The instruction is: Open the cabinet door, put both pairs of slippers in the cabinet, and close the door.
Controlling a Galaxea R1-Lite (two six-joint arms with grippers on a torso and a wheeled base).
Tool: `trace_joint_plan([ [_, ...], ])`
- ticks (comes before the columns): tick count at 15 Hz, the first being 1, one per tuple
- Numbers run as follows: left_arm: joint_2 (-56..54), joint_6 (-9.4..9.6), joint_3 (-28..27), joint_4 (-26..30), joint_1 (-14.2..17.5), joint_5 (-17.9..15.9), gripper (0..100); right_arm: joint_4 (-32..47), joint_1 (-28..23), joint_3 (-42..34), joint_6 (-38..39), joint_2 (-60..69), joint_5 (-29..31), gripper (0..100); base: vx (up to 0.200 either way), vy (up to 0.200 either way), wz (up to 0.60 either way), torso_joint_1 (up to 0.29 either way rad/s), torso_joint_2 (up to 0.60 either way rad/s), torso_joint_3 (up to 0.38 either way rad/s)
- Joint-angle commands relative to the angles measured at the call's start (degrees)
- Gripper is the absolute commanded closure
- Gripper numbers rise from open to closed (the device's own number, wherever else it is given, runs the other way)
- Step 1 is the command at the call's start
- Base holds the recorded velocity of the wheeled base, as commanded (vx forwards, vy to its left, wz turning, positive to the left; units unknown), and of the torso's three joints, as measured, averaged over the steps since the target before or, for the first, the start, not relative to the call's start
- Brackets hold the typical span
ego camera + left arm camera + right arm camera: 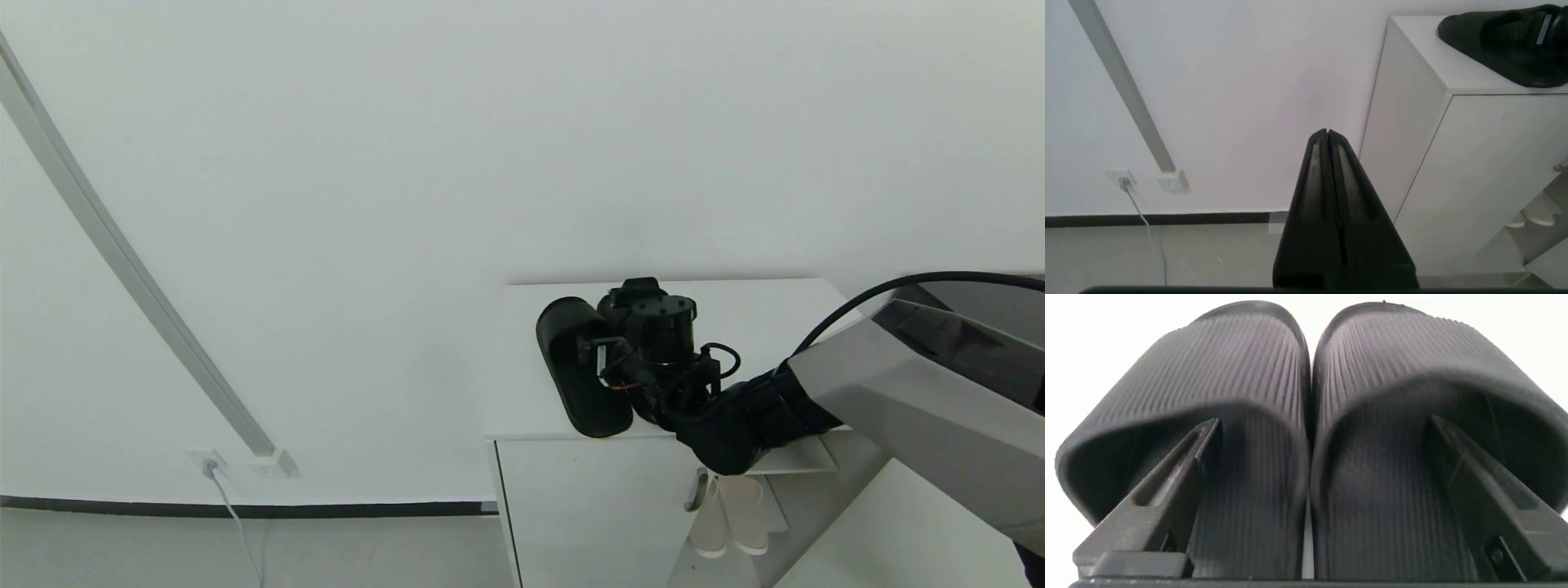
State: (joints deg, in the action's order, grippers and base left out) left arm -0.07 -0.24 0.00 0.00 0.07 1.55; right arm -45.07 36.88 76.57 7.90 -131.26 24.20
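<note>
Right wrist view: ribbed, rounded black slippers (pixel 1249 416).

On top of the white cabinet (pixel 775 318) sit the black slippers (pixel 584 384), matt, their straps ribbed with fine parallel ridges running across. Inside the cabinet, the cream slippers (pixel 731 518) are pale and plain, with no pattern I can make out. Behind the cabinet the wall (pixel 408 163) is plain white, crossed by a light grey rail (pixel 122 253), with a black strip (pixel 245 508) along its foot above a grey floor (pixel 122 555).
</note>
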Motion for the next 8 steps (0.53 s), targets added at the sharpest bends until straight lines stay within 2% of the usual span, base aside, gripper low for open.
trace_joint_plan([
  [1, 0.07, -0.02, 0.0, 0.0, 0.01, -0.05, 100, 0.16, -0.58, 2.01, 0.01, -1.28, -0.2, 0, 0.0, 0.0, 0.0, 0.0, 0.0, 0.0],
  [7, 0.07, -0.02, 0.0, 0.0, 0.01, -0.05, 100, 2.79, -0.31, 6.22, 0.01, -1.81, -0.2, 0, 0.0, 0.0, 0.0, 0.0, 0.0, 0.0],
  [8, 0.07, -0.02, 0.0, 0.0, 0.01, -0.05, 100, 3.06, 0.04, 6.22, 0.01, -1.81, -0.2, 100, 0.0, 0.0, 0.0, 0.0, 0.0, 0.0],
])
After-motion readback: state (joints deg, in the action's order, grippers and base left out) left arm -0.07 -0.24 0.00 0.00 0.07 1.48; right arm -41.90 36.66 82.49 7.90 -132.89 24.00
